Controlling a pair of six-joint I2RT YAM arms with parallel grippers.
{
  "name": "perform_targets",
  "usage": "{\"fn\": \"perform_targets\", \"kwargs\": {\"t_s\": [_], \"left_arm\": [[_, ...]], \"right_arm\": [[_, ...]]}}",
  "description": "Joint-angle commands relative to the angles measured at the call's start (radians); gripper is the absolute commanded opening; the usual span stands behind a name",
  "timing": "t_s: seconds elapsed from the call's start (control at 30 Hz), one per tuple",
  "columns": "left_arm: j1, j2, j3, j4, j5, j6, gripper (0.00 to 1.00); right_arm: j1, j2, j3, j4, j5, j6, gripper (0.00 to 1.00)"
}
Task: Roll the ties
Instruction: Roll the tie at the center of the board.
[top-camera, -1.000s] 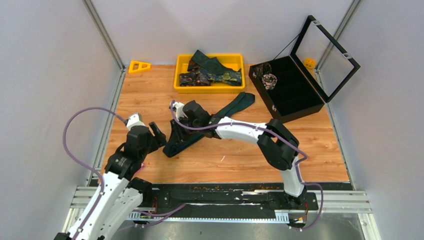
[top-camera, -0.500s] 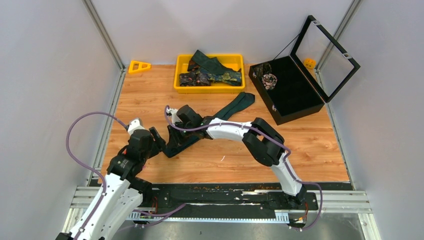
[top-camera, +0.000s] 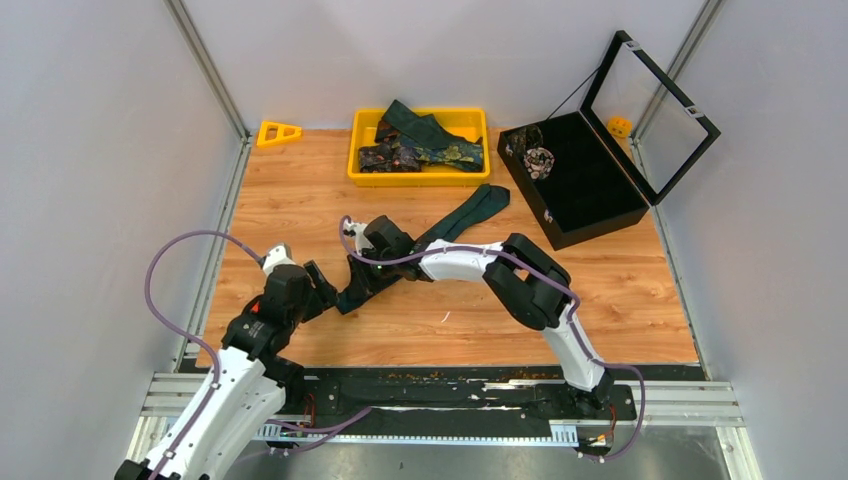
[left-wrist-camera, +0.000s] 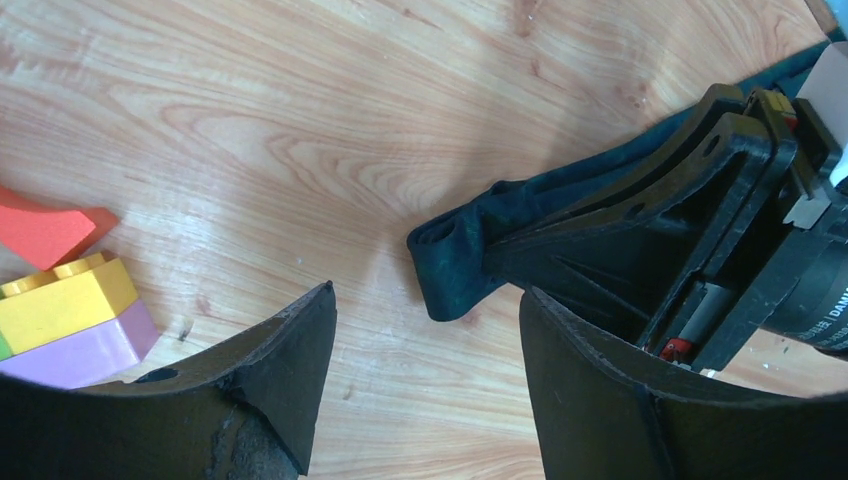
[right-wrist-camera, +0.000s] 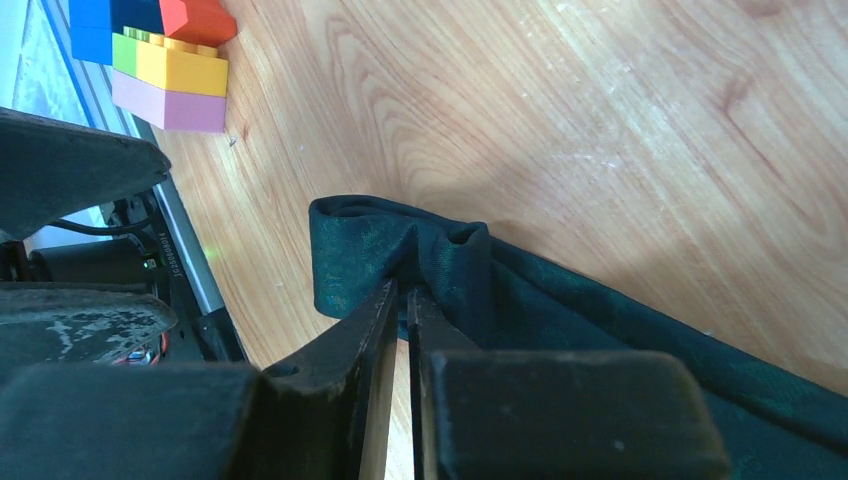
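Right pincer: the right gripper (right-wrist-camera: 400, 300) is pinching the folded near end of the teal tie (right-wrist-camera: 600, 330). Its fingers are pressing almost flat together with only a sliver of gap, and the fabric is bunching up around the tips.
Left pincer: the left gripper (left-wrist-camera: 425, 315) is sitting spread wide and holding nothing. It's hanging low over the wood and pointing at that same folded end, close to it but not touching as far as I can see.
Teal tie: it's lying on the table (top-camera: 480, 300), running diagonally from the right gripper's tips up toward the black case (top-camera: 585, 190). The wider end is lying at the far side.
Other ties: a pile of ties (top-camera: 425, 145), some teal and some gold-patterned, is lying bunched in the yellow tray (top-camera: 420, 178) at the back.
Case: the lid is standing open and a small patterned roll (top-camera: 538, 160) is sitting inside. Honestly can't tell what it is.
Blocks: a stack of toy blocks (right-wrist-camera: 165, 70) is sitting on the wood by the left arm, apart from the tie.
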Motion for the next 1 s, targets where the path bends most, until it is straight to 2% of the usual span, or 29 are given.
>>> {"fn": "perform_targets", "kwargs": {"t_s": [0.0,0.37,0.7,0.97], "left_arm": [[-0.003,-0.004,-0.028,0.079,0.032,-0.032,0.74],[-0.003,0.027,-0.165,0.24,0.114,-0.121,0.71],[-0.003,0.007,-0.27,0.381,0.075,-0.186,0.61],[-0.003,0.006,-0.308,0.452,0.067,-0.19,0.57]], "right_arm": [[-0.022,-0.028,-0.034,0.055,0.018,0.019,0.1],[-0.033,0.004,-0.073,0.106,0.002,0.046,0.08],[-0.045,0.01,-0.125,0.152,-0.011,0.059,0.08],[-0.045,0.008,-0.132,0.163,-0.016,0.062,0.07]]}}
